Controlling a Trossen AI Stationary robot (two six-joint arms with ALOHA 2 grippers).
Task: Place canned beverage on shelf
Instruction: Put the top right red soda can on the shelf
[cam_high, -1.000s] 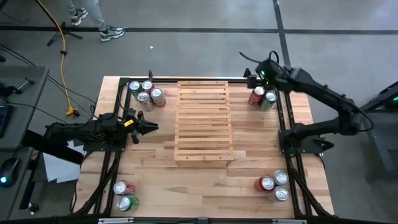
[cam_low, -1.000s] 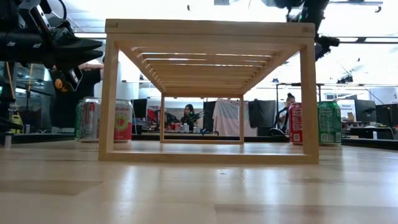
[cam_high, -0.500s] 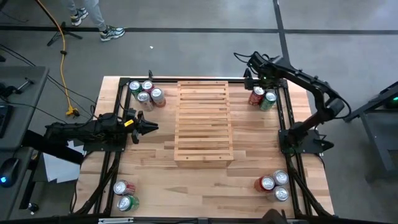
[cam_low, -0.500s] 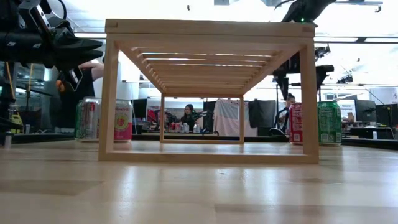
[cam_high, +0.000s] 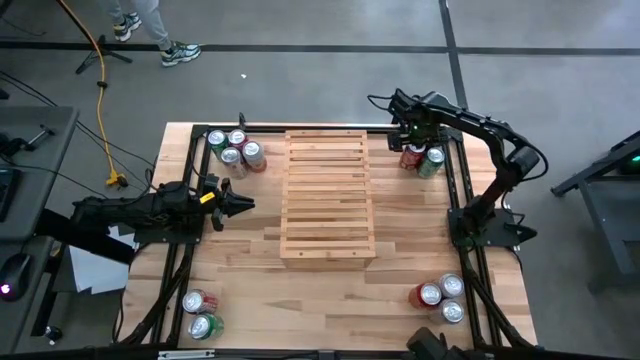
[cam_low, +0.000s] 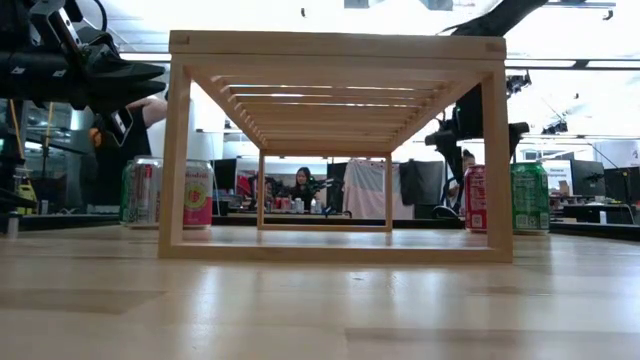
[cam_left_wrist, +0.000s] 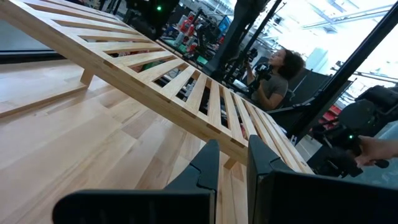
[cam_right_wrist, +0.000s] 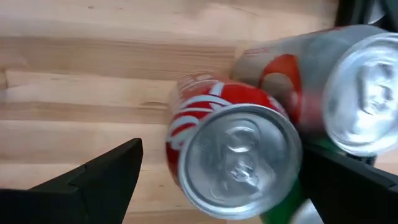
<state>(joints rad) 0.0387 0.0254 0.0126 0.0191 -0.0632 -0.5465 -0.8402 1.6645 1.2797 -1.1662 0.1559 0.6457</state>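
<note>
right tool hangs open directly above the red aluminium can near the worktop's far right corner, fingers spread either side of its silver lid, apparently lined up for a top-down grab. the green-and-silver can stands touching the red one, so the far finger has little room; judged a risk of nudging it.

pale-wood slatted shelf sits mid-worktop, no cans on it yet. other can clusters wait at the far left, near left and near right corners.

left tool closed on nothing, parked by the left edge, pointing toward the shelf.

change: a second ago the right arm reached in from the right edge, with the tool just beyond the cans; now the elbow has folded and the tool is centred over the red can. left arm unmoved.
</note>
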